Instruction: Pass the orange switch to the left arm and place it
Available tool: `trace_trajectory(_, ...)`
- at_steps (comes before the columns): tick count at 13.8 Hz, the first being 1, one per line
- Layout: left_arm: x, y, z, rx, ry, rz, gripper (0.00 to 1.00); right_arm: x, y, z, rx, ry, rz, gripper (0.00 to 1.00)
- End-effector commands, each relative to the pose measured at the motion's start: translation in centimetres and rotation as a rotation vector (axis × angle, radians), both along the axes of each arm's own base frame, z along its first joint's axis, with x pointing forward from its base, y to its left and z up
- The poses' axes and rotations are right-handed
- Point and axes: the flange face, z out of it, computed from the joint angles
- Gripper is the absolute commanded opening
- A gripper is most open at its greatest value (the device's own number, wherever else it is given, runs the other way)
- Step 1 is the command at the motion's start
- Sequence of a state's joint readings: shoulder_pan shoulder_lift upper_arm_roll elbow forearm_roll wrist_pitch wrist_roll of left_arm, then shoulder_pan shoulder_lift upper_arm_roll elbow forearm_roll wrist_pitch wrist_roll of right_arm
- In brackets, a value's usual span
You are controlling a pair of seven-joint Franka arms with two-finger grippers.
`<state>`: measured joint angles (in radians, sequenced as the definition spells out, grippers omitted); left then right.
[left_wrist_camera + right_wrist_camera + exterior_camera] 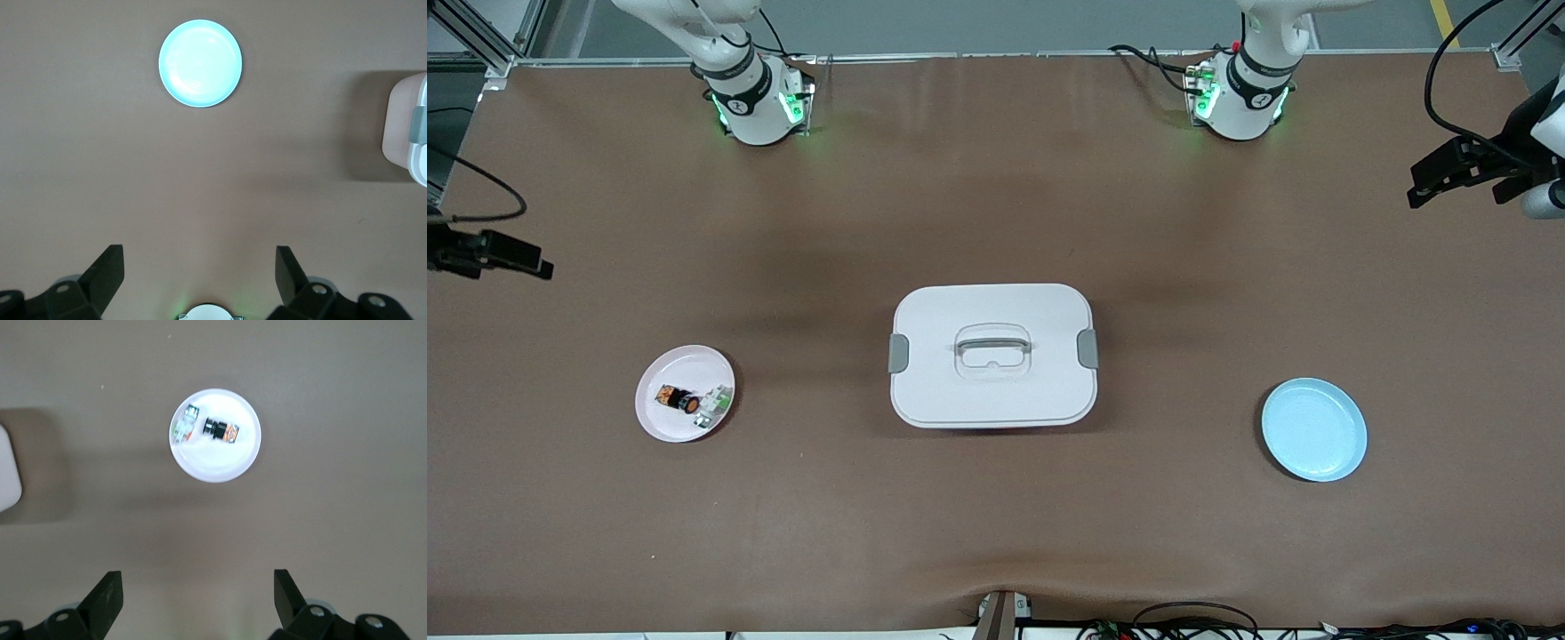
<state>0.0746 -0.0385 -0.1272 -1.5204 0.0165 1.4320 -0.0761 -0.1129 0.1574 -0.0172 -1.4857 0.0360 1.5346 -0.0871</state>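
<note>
Orange switch (221, 431) below right end effector (198, 603)

We are looking at a robotics lab: 2 white arms (751, 98) bolted along one edge of a table (996, 516) covered in brown matting, aluminium frame rails (480, 36) at the corners, and loose cables (1192, 613) along the near edge.

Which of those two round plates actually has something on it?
The pink plate, toward the right arm's end of the table: it holds the orange switch and a small white-and-green part. The blue plate holds nothing.
</note>
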Motion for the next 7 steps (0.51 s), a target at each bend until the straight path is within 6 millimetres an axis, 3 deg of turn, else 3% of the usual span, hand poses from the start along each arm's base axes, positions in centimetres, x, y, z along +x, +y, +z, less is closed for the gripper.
trace_trajectory(1, -0.2, 0.1, 0.7, -0.007, 0.001, -0.015, 1.0, 0.8, -0.7, -1.2, -0.003, 0.001, -0.002, 1.0)
trace_trajectory(7, -0.3, 0.1, 0.8, -0.008, 0.0, -0.015, 1.0, 2.5, -2.0, -4.7, -0.013, -0.05, -0.033, 1.0)
